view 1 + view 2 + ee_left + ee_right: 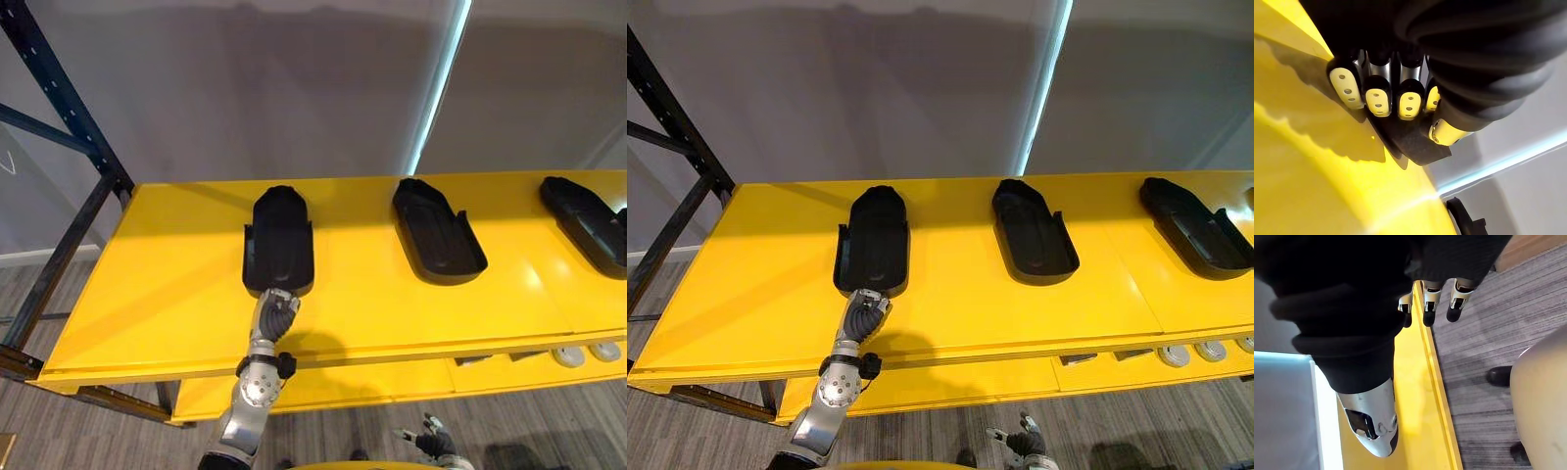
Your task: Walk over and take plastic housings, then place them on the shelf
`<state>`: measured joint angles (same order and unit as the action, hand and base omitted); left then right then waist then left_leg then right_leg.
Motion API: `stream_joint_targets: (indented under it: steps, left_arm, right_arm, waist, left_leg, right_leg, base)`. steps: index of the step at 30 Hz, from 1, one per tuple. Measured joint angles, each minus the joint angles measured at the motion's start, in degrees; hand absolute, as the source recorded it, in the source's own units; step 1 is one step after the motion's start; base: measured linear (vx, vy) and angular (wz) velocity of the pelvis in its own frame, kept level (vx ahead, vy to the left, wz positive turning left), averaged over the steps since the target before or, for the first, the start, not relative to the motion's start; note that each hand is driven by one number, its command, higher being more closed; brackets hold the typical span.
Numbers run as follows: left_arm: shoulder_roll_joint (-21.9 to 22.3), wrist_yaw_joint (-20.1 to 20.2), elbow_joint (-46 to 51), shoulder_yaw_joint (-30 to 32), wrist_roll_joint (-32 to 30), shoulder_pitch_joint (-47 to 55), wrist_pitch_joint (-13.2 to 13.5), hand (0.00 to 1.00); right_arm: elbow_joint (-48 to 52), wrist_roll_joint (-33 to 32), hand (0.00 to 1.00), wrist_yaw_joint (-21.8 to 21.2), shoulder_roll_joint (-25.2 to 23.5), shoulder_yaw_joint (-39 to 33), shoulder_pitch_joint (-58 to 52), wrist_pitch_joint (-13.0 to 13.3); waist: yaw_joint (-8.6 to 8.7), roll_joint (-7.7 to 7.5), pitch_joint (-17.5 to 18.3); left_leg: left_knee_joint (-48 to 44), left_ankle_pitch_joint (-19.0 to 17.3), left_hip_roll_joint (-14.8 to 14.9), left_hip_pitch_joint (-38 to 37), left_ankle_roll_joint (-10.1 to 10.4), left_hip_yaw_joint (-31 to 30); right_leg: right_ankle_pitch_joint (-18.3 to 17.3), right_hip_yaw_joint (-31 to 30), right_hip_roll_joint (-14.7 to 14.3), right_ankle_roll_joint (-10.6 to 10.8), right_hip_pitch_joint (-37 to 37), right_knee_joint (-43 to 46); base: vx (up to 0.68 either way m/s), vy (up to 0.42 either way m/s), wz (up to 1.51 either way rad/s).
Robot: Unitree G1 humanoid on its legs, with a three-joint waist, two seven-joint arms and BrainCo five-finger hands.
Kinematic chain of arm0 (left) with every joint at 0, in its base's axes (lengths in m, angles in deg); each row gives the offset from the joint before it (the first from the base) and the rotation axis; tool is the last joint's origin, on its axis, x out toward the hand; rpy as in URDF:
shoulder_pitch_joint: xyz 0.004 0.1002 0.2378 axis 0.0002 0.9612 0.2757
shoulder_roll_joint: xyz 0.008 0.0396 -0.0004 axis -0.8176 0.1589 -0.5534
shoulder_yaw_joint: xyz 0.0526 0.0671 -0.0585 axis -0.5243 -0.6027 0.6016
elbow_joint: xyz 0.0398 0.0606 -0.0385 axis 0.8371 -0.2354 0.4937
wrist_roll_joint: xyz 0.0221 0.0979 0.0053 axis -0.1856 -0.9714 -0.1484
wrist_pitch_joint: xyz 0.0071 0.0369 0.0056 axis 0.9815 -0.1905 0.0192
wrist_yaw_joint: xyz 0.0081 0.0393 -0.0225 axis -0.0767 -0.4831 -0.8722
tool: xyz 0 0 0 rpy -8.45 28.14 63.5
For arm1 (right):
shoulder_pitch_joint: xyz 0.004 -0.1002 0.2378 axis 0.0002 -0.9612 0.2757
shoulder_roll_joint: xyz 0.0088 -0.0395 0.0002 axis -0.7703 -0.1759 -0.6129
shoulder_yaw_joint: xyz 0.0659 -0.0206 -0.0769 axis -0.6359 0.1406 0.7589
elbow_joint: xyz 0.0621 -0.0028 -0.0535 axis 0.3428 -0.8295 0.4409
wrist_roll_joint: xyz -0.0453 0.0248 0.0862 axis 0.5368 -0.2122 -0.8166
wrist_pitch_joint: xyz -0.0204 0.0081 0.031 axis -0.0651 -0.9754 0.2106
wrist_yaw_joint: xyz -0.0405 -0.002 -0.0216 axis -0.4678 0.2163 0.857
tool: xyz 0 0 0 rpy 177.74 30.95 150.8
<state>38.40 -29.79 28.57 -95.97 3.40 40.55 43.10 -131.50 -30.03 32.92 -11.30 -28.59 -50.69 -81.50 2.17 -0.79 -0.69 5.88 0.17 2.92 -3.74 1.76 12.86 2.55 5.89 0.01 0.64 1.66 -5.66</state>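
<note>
On the yellow shelf [176, 284] the left hand [276, 311] pinches the near end of the leftmost plastic housing [279, 240], which looks placed, so releasing comes next.

Left housing [279, 240], middle housing [438, 230] and right housing [588, 220] line the shelf [176, 284].

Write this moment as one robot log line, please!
left hand: pinching near end of left housing | right hand: open, below shelf edge | yellow shelf: also holds middle housing, right housing
</note>
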Motion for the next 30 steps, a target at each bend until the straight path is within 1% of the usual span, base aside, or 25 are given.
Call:
stream_joint_targets:
  steps: [8, 12, 15, 18, 24, 27, 28, 29, 30]
  left_arm:
    - [-0.53, -0.02, -2.05, 0.87, 0.00, -2.82, 0.00, 1.00]
    - [-0.81, -0.04, -3.14, 1.04, 0.02, -4.29, 0.04, 1.00]
    - [-1.22, -0.16, -3.65, 1.17, 0.03, -5.09, 0.05, 1.00]
    - [-1.52, -0.50, -3.97, 1.47, 0.04, -5.50, 0.03, 1.00]
    - [-1.62, -0.71, -3.06, 2.07, 0.41, -5.40, -0.04, 1.00]
    - [-1.91, 0.12, 2.10, 1.76, 1.95, -3.61, -0.60, 1.00]
    - [-3.21, 0.34, 8.17, 0.61, 2.70, -2.24, -0.43, 1.00]
    - [-3.25, 0.38, 11.40, 0.25, 2.97, -1.69, -0.37, 1.00]
    - [-3.99, 0.41, 16.56, -0.02, 4.01, -1.42, 0.44, 1.00]
  right_arm:
    - [-1.20, 0.00, 0.00, -0.13, 0.07, -0.07, 0.74, -0.02]
    - [-1.21, 0.02, 0.00, -0.17, 0.06, -0.12, 0.80, -0.02]
    - [-1.30, 0.10, 0.00, -0.19, 0.02, -0.14, 1.12, -0.03]
    - [-1.67, 0.19, 0.00, -0.22, -0.06, -0.12, 1.74, -0.04]
    - [-1.67, 0.16, 0.00, -0.21, -0.07, -0.13, 1.77, -0.03]
    - [-1.67, 0.11, 0.00, -0.19, -0.11, -0.08, 1.90, 0.06]
    - [-1.71, 0.07, 0.00, -0.16, -0.09, -0.08, 1.90, 0.08]
    - [-1.95, -0.01, 0.00, -0.15, -0.07, -0.08, 1.97, 0.23]
    - [-2.43, -0.03, 0.00, -0.17, 0.00, -0.10, 2.10, 0.48]
  waist:
    - [0.29, -0.43, -0.10]
    - [0.45, -0.49, -0.12]
    - [1.04, -0.62, -0.20]
    - [1.98, -0.68, -0.24]
    - [2.13, -0.91, -0.39]
    - [2.19, -1.14, -0.59]
    - [2.21, -1.30, -0.71]
    - [2.09, -1.32, -0.71]
    - [1.97, -1.35, -0.73]
  left_leg:
    - [0.00, -0.02, -0.11, 0.40, -0.04, -0.01]
    - [0.00, -0.02, -0.18, 0.42, -0.05, -0.12]
    - [0.00, -0.02, -0.19, 0.43, -0.05, -0.17]
    - [0.00, -0.02, -0.20, 0.43, -0.05, -0.19]
    - [0.00, -0.02, -0.21, 0.42, -0.07, -0.16]
    - [0.00, -0.01, -0.23, 0.43, -0.08, -0.37]
    - [-0.01, -0.01, -0.26, 0.49, -0.08, -0.76]
    - [-0.07, -0.01, -0.25, 0.63, -0.08, -1.06]
    - [-0.11, -0.01, -0.29, 0.89, -0.08, -1.46]
  right_leg:
    - [-0.05, -0.63, -0.01, 0.36, -0.88, -0.15]
    - [0.12, -0.60, 0.05, 0.13, -0.85, -0.02]
    - [0.13, -0.51, 0.06, 0.12, -0.83, -0.01]
    - [0.15, -0.48, 0.06, 0.11, -0.82, -0.01]
    - [0.24, -0.47, 0.09, 0.16, -0.75, -0.01]
    - [0.25, 0.23, 0.15, 0.16, -0.53, 0.01]
    - [0.24, 0.52, 0.20, 0.18, -0.39, 0.02]
    - [0.19, 0.32, 0.23, 0.23, -0.37, 0.03]
    - [0.17, 0.53, 0.26, 0.26, -0.43, 0.03]
  base:
    - [-0.03, -0.006, -0.04]
    - [0.01, 0.002, 0.03]
    - [0.00, 0.000, 0.00]
    - [0.00, 0.000, 0.00]
    - [0.00, 0.000, 0.00]
    - [0.00, 0.000, 0.04]
    - [0.00, 0.000, 0.14]
    - [0.00, -0.001, 0.18]
    - [0.00, -0.001, 0.16]
